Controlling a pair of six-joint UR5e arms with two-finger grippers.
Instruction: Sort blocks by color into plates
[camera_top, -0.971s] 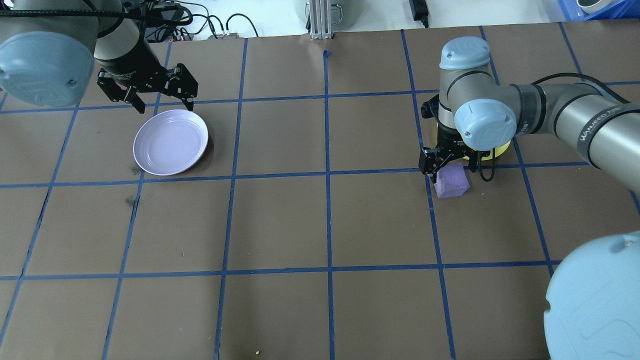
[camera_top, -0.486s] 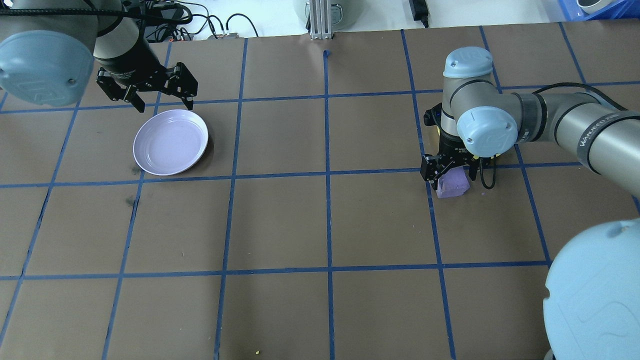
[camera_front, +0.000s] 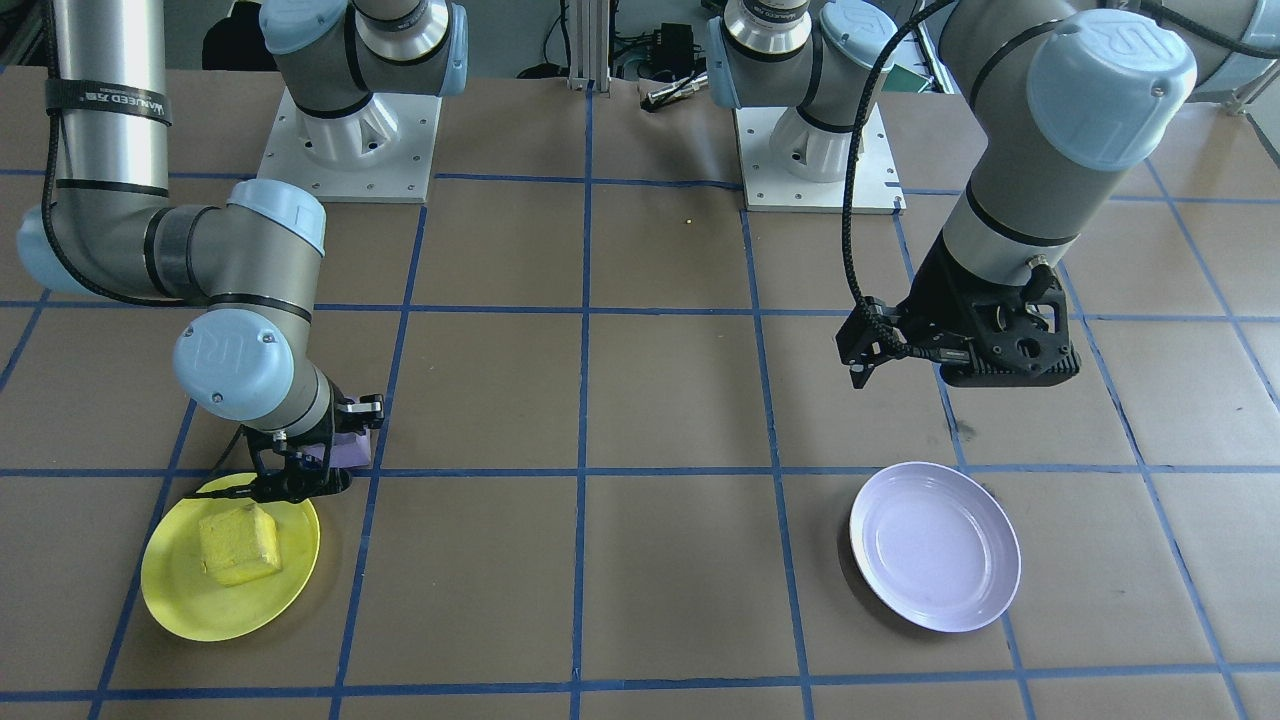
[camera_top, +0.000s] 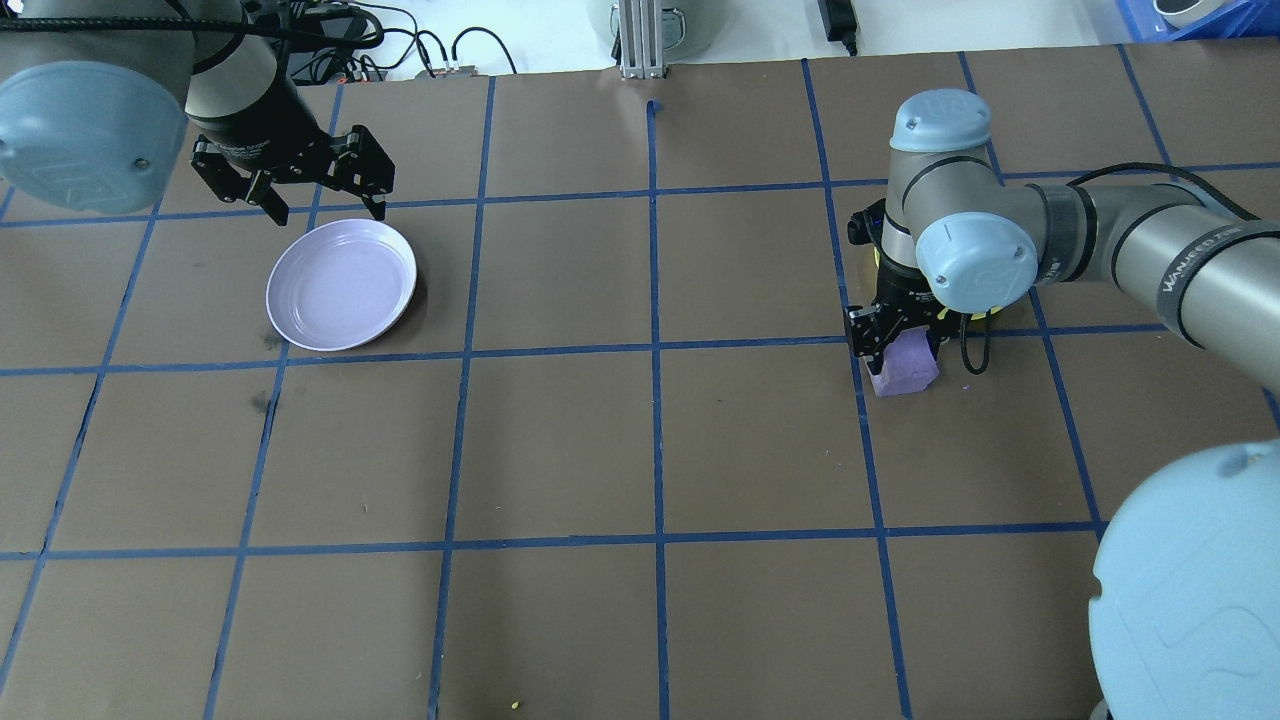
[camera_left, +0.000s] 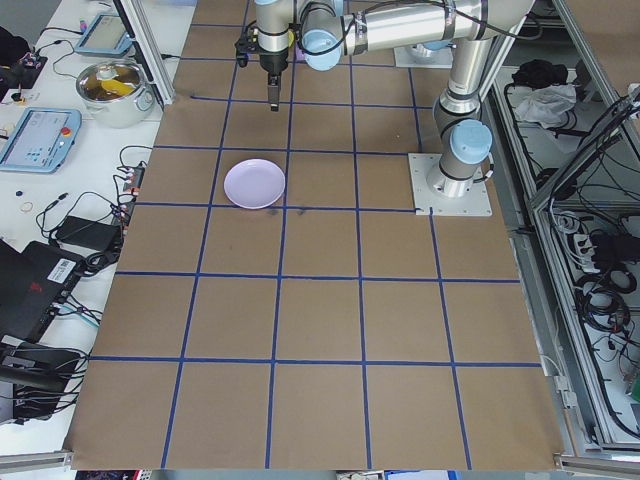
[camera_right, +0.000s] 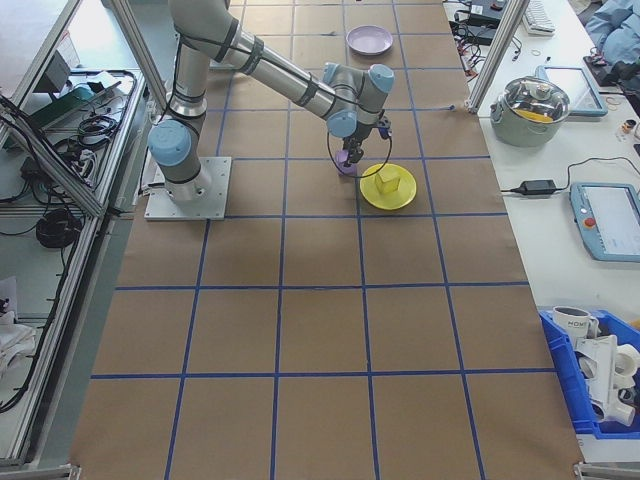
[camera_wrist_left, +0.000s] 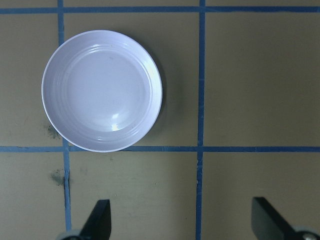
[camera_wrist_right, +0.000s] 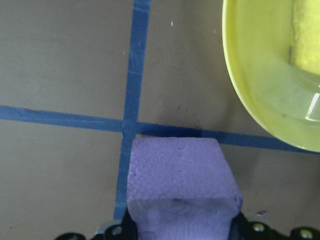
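Right gripper (camera_top: 905, 345) set around the purple block (camera_top: 906, 367); left gripper (camera_top: 325, 205) spread wide.
Front: yellow block (camera_front: 238, 545) in yellow plate (camera_front: 175, 600). Overhead: lavender plate (camera_top: 341, 285) bare. Right wrist: fingers flank the block, grip unclear.

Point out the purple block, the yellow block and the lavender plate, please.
purple block (camera_top: 908, 362), overhead exterior view, its exposed top face.
yellow block (camera_front: 238, 545), exterior front-facing view, its top face.
lavender plate (camera_wrist_left: 102, 90), left wrist-mounted view, centre of its bare floor.
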